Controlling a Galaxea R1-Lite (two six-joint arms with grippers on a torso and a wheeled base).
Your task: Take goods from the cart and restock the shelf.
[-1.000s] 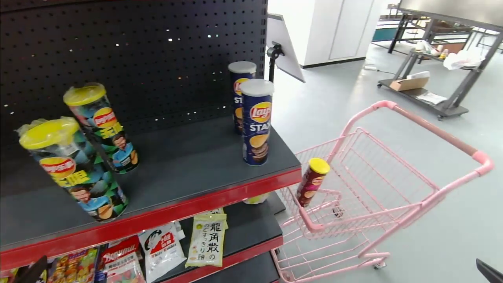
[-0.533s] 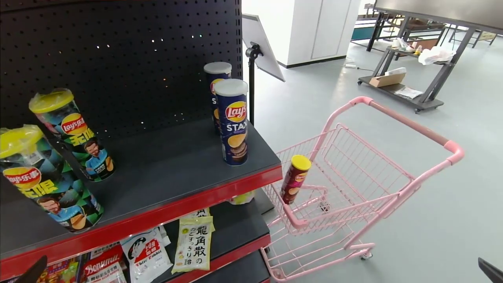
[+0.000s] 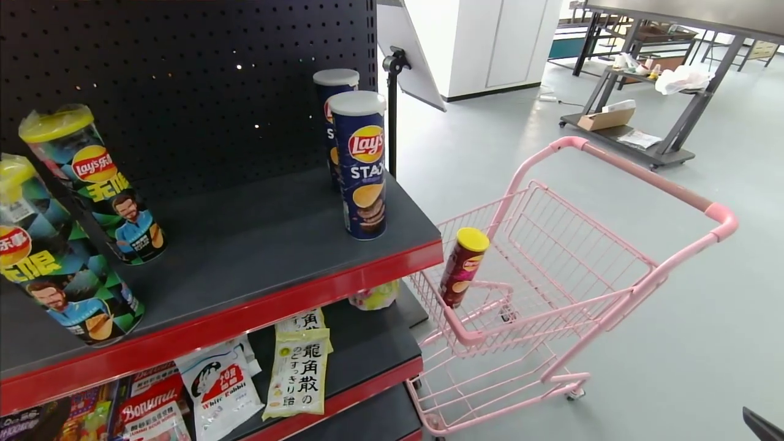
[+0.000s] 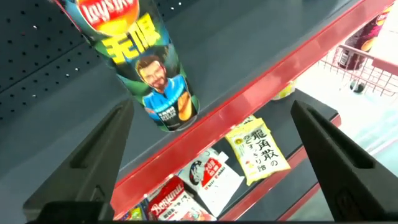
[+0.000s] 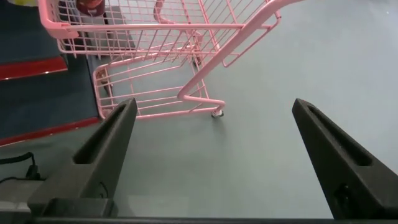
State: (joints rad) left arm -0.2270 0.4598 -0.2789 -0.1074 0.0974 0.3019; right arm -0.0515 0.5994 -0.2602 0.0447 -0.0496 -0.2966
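Observation:
A maroon chip can (image 3: 463, 267) with a yellow lid leans in the near corner of the pink cart (image 3: 643, 177), right beside the shelf end. On the black shelf board (image 3: 245, 245) with its red front edge, two green cans (image 3: 92, 184) stand at the left and two dark blue cans (image 3: 364, 165) at the right. My left gripper (image 4: 211, 168) hangs open in front of the shelf's red edge (image 4: 249, 93), below a green can (image 4: 152, 74). My right gripper (image 5: 217, 162) is open and empty over the grey floor, short of the cart (image 5: 186, 93).
Snack bags (image 3: 297, 373) lie on the lower shelf. A board on a black stand (image 3: 395, 67) rises behind the shelf end. A metal rack (image 3: 643, 122) with boxes stands far back right. Open grey floor (image 3: 643, 355) surrounds the cart.
The whole head view has shifted, so the camera moved. The cans and cart keep their places relative to each other.

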